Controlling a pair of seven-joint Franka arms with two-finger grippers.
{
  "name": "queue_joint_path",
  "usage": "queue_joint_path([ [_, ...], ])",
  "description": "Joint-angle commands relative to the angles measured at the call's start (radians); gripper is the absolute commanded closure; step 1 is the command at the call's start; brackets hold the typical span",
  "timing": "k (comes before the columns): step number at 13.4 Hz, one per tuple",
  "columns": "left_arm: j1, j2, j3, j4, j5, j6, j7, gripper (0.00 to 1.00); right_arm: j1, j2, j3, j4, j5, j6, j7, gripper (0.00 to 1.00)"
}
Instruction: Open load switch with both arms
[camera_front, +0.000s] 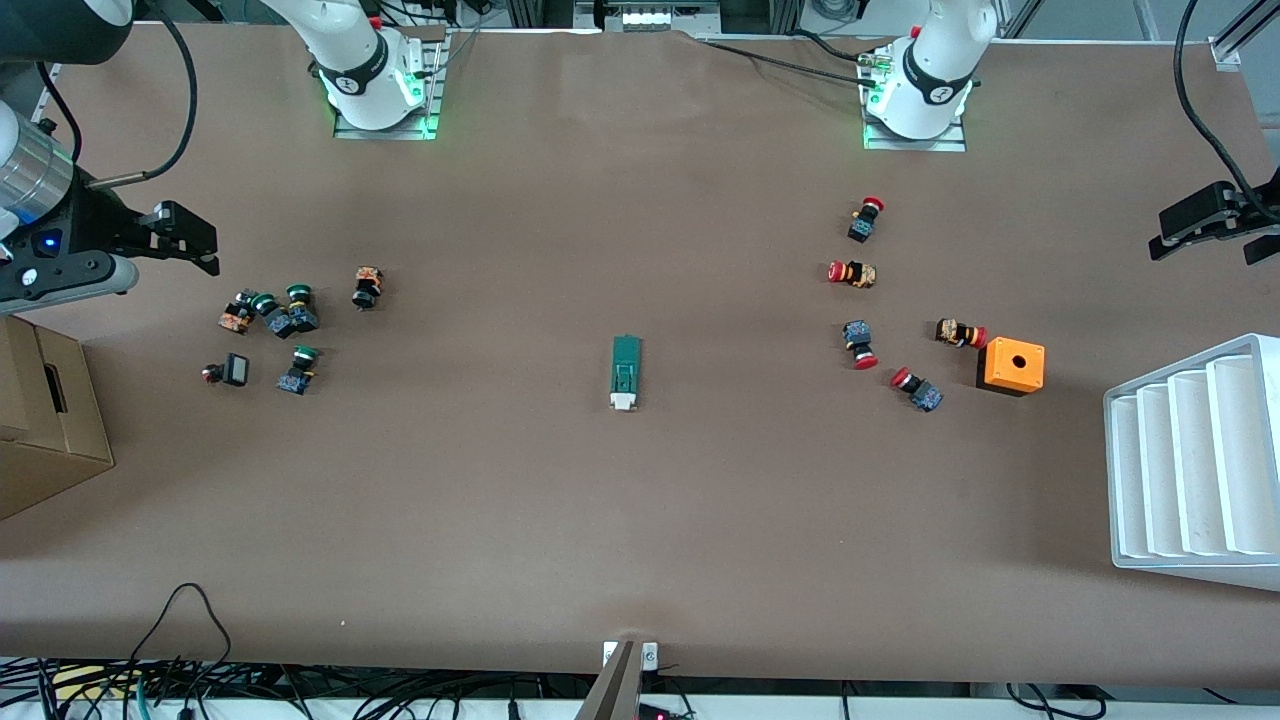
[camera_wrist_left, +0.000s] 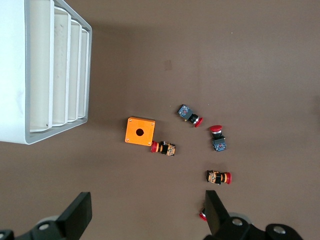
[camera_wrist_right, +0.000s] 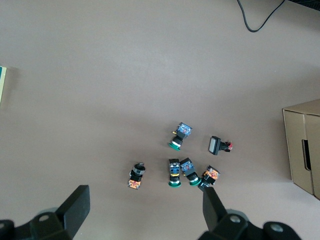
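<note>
Load switch (camera_front: 625, 372) lies alone mid-desk (camera_front: 620, 520), white end toward camera; clear approach from both ends, likely staged for two-arm grab. Untouched. Right tool (camera_wrist_right: 145, 212) up over green-capped buttons (camera_wrist_right: 176, 172), fingers wide, empty. Left tool (camera_wrist_left: 147, 215) over red-capped buttons (camera_wrist_left: 218, 177), likewise wide, empty. Both waiting.

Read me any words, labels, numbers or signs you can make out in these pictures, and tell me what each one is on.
None can be read.
Load switch: marks on its green face, too small to read.
Black bands on the arm bases: a small white mark on each, too blurred to read.
Orange box, cardboard box, white tray: no text visible.
</note>
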Motion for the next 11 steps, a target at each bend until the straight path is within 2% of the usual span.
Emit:
queue_joint_path([
  [1, 0.004, -0.023, 0.004, -0.025, -0.025, 0.007, 0.027, 0.0, 0.0, 0.001, 0.0, 0.011, 0.013, 0.0, 0.007, 0.0],
  [5, -0.01, -0.017, -0.039, -0.028, -0.054, 0.031, 0.001, 0.0, -0.005, 0.001, 0.0, 0.011, 0.014, 0.0, 0.007, 0.0],
  [8, -0.013, -0.014, -0.069, -0.079, -0.083, 0.097, -0.014, 0.0, -0.005, 0.001, 0.0, 0.011, 0.014, -0.002, 0.007, 0.0],
  [11, -0.029, 0.004, -0.143, -0.106, -0.103, 0.158, -0.1, 0.0, -0.005, 0.001, 0.0, 0.011, 0.014, 0.0, 0.007, 0.0],
])
